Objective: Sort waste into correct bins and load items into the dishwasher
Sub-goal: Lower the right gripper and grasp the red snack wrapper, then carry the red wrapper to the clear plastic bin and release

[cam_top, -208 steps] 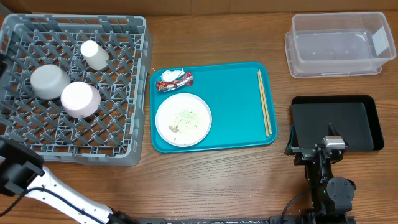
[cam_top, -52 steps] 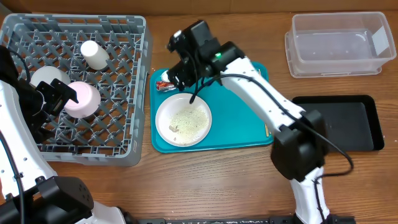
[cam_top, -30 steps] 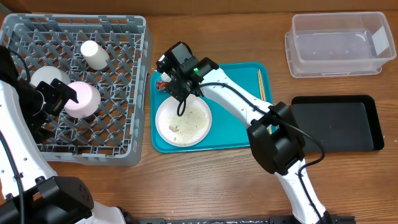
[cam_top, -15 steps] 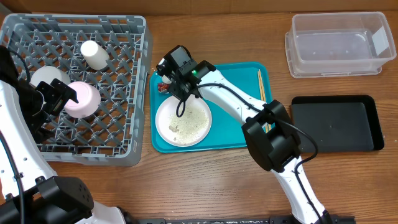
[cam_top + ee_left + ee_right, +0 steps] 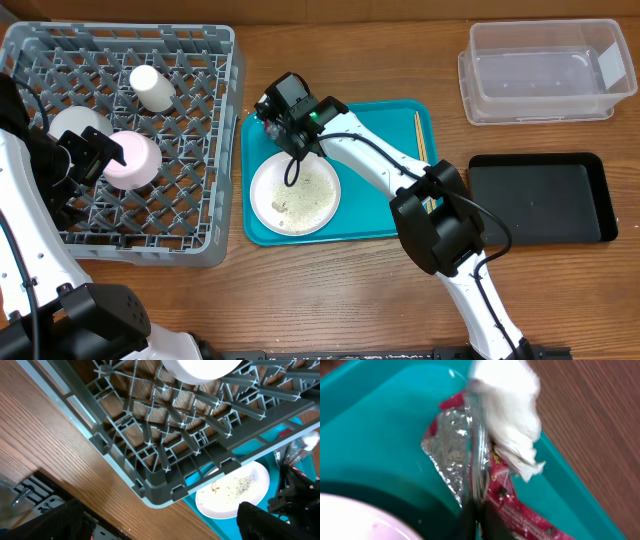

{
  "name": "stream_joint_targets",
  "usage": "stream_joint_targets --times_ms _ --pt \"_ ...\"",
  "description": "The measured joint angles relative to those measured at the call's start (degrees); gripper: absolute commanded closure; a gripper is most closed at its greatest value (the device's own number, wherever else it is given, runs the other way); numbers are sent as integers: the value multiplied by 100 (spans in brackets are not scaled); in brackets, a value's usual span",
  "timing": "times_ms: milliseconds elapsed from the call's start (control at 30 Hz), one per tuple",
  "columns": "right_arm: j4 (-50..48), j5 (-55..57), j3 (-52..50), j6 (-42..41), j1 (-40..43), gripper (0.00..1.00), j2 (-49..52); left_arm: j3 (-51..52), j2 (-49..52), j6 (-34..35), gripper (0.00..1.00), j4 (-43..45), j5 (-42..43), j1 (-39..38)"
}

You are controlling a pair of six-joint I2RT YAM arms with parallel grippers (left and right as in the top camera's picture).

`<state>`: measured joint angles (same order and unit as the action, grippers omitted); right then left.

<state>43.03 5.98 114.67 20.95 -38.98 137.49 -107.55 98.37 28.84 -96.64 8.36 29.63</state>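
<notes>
My right gripper (image 5: 273, 121) is down at the back left corner of the teal tray (image 5: 380, 200). In the right wrist view it (image 5: 475, 517) is shut on the silver edge of a red and silver wrapper (image 5: 451, 446), with a crumpled white tissue (image 5: 507, 407) just beyond. A white plate (image 5: 295, 192) with crumbs lies beside it, and chopsticks (image 5: 424, 150) lie along the tray's right side. My left gripper (image 5: 92, 158) hangs open over the grey dish rack (image 5: 190, 240), next to a pink cup (image 5: 135, 160). Nothing is between its fingers (image 5: 265, 520).
The rack also holds a white cup (image 5: 152, 88) and a grey bowl (image 5: 72, 125). A clear plastic bin (image 5: 545, 70) stands at the back right, with a black bin (image 5: 545, 195) in front of it. The right arm stretches across the tray from the front right.
The right gripper's jaws have closed on the wrapper at the tray's corner. The arm itself has moved across and down to reach it. The left arm has moved too, and its gripper has opened.
</notes>
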Motion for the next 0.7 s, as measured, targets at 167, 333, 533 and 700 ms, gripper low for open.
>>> stream_joint_targets --times_ms 167,333,533,700 --pt "225 28 9 -63 0 96 0 0 0 0 0 0 2 0" --pt "990 37 256 -94 0 96 0 0 0 0 0 -2 2 0" --pt "2037 22 1113 -94 39 96 -79 0 0 0 0 -2 2 0" --pt "2710 0 1751 -20 243 96 -457 0 0 0 0 0 2 0"
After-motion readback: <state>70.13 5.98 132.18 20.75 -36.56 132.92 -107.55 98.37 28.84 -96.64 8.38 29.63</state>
